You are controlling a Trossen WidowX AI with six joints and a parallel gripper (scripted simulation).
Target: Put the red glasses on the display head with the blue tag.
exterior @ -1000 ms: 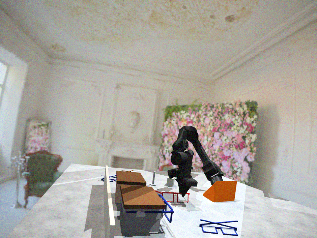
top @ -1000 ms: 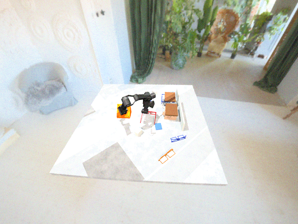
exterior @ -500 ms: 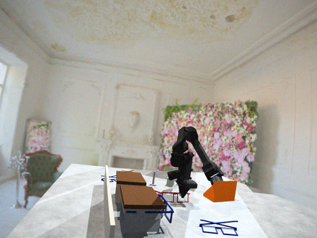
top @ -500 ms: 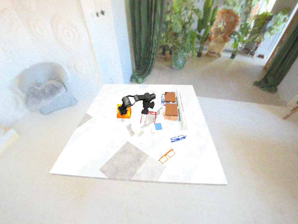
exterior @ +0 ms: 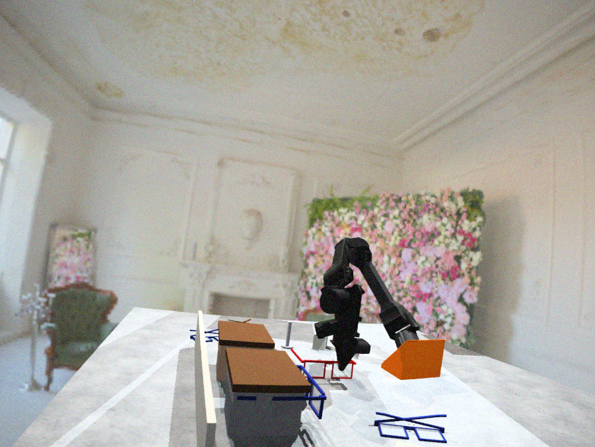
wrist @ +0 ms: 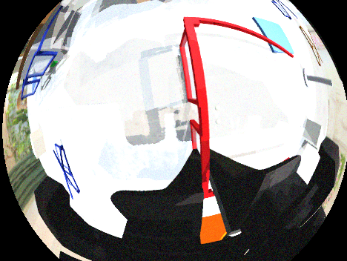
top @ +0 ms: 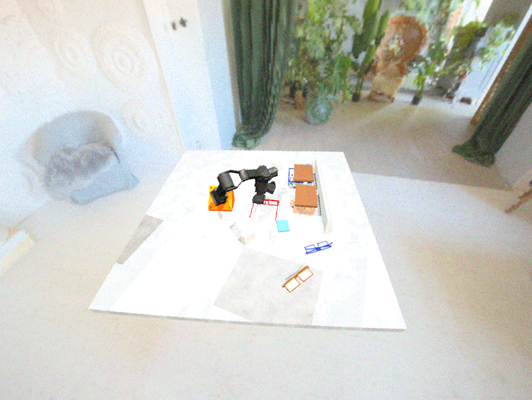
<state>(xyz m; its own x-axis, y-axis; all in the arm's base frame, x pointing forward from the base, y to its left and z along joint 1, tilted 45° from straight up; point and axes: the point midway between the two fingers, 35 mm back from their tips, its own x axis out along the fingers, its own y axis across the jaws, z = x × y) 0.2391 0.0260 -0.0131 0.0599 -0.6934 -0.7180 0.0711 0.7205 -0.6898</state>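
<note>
The red glasses (top: 276, 213) (exterior: 314, 361) (wrist: 201, 96) stand with temples open, in front of the heads. My gripper (top: 257, 201) (exterior: 342, 368) (wrist: 199, 152) points down and is shut on the front frame, off-centre at one lens; the bridge is outside the fingers. Whether the glasses touch the table is unclear. The bare display head (top: 306, 197) (exterior: 246, 332) has a brown top; its tag is hidden. The other head (top: 304, 172) (exterior: 266, 368) wears blue glasses (exterior: 298, 395) (wrist: 46, 53); a small green tag (wrist: 54, 64) shows below it in the wrist view.
A pale upright board (top: 323, 196) (exterior: 205, 380) stands behind the heads. A light blue square (top: 282, 225) (wrist: 274, 35), blue glasses (top: 318, 248) and orange glasses (top: 305, 274) lie to one side; another blue pair (exterior: 408, 420) lies opposite. A small block (top: 246, 237) and grey post (exterior: 288, 334) stand nearby.
</note>
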